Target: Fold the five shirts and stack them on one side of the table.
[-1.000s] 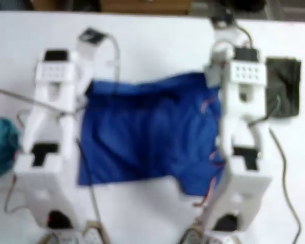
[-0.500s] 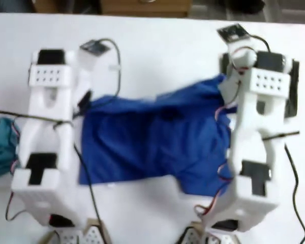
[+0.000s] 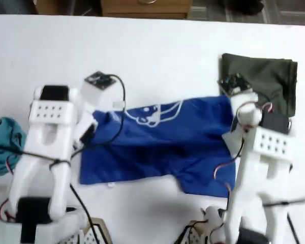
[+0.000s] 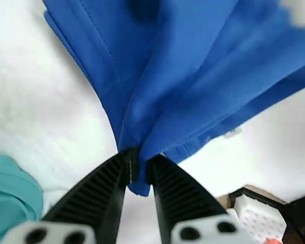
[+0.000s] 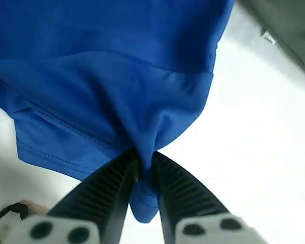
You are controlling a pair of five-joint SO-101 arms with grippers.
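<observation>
White table: blue shirt mid, folded dark green shirt right, teal shirt left edge.

A white table fills nearly the whole high view. Its top is matte and evenly lit, with only soft, faint shadows on it. Beyond its far edge stands a wooden cabinet in a warm brown (only a strip of its front shows). Beside it, toward the right of that view, lies a grey floor. At the far left corner a dark shape is too cut off to identify.
</observation>
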